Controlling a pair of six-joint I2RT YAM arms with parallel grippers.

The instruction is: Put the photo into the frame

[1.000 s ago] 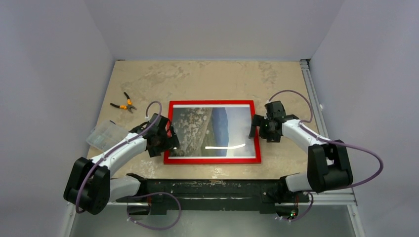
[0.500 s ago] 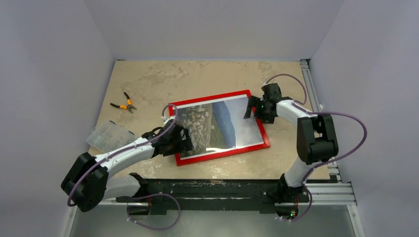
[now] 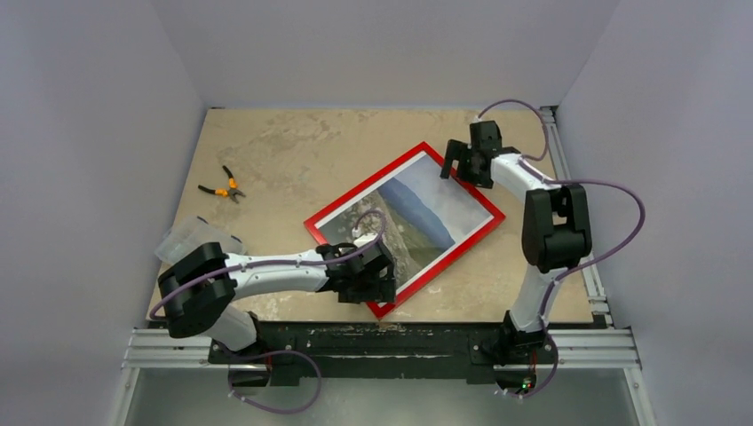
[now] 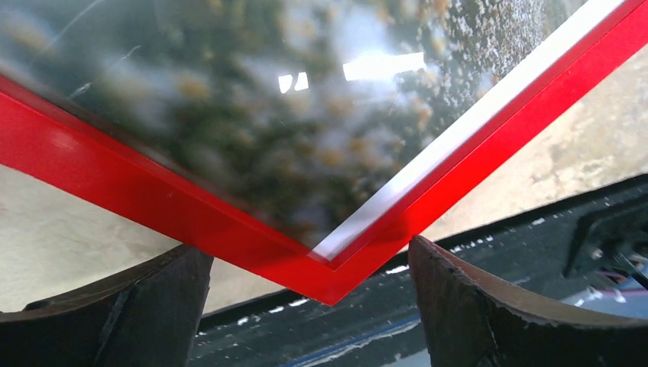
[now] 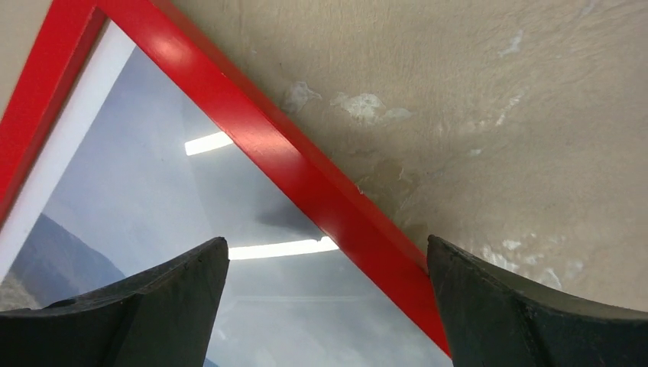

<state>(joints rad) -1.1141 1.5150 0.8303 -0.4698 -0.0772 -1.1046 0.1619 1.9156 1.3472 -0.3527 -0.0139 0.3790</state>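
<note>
You have the frame [image 3: 368, 185] lying red face up and turned diagonally on the bench [image 3: 293, 146], right of centre. One corner points at the near edge and the opposite one toward the far edge, and the photo [image 3: 417, 213] shows inside it. Your left gripper [image 4: 307, 264] is spread wide with that near corner between its fingers, and your right gripper [image 5: 327, 245] hangs equally wide over the red rail by the far corner.

- frame [image 4: 115, 177]: smooth red finish, glossy;
- pane [image 4: 229, 115]: clear, shiny, throwing back lamp glare;
- photo [image 3: 417, 209]: smooth print behind it;
- table [image 5: 497, 115]: matt beige, mottled, slightly rough;
- right gripper [image 5: 327, 252]: fingers [image 5: 153, 306] dull black, grainy, likely plastic.
</note>
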